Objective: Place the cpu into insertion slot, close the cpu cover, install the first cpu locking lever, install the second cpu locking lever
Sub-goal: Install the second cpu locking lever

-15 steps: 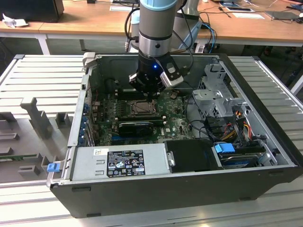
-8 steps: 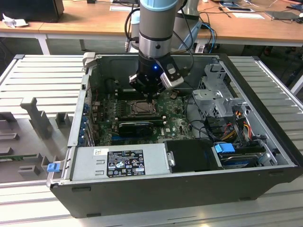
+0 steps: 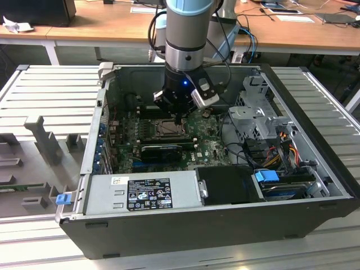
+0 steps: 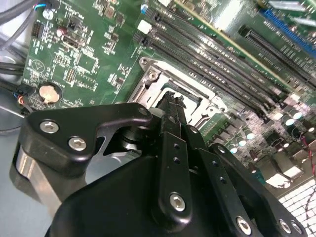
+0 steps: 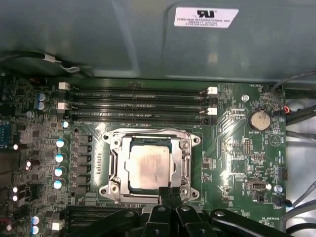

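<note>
The cpu (image 5: 148, 165), a pale silvery square, lies flat in the insertion slot (image 5: 112, 190) on the green board. The cpu cover (image 5: 117, 160), a metal frame plate, lies down around the chip. My gripper (image 5: 169, 190) is shut, its two black fingers pressed together with nothing visible between them. Its tips sit at one edge of the socket frame. In the second wrist view the gripper (image 4: 170, 101) points down at the cover's (image 4: 195, 96) rim. The exterior view shows the gripper (image 3: 179, 119) low over the slot (image 3: 163, 129), inside the open computer case.
Long black memory slots (image 5: 138, 103) run beside the socket. A coin battery (image 5: 257, 119) and cables (image 5: 296, 106) lie off to one side. The case walls (image 3: 93, 140), a power supply (image 3: 143, 191) and a drive cage (image 3: 261, 121) box in the board.
</note>
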Available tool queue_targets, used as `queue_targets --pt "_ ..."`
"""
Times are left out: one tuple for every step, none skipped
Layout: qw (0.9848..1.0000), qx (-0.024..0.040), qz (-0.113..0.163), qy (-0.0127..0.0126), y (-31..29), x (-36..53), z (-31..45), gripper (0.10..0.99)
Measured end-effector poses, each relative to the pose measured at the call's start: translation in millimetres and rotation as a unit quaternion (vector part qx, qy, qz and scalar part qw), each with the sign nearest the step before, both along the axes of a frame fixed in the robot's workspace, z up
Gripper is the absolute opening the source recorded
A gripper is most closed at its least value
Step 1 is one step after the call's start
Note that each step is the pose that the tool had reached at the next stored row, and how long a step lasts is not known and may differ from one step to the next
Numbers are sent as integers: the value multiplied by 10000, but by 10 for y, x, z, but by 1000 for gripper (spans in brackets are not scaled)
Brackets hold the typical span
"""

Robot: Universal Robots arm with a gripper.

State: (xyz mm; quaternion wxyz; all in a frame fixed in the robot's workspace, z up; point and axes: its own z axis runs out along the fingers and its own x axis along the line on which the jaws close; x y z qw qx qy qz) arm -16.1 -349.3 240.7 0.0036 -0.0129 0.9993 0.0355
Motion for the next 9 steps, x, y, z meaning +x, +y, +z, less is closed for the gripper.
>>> queue_targets --pt "10000 10 0 1 -30 0 0 106" --pt "10000 19 0 2 -51 0 0 106" --pt "10000 26 1 2 -71 0 -1 106" --pt "10000 27 3 2 -80 0 -2 106" --pt "10000 27 7 2 -89 0 -3 106" --pt "10000 27 13 2 -100 0 -4 106" --pt "10000 28 15 2 -105 0 -5 106" --pt "10000 28 16 2 -110 -1 -5 106" --pt "10000 27 18 2 -122 -2 -6 106"
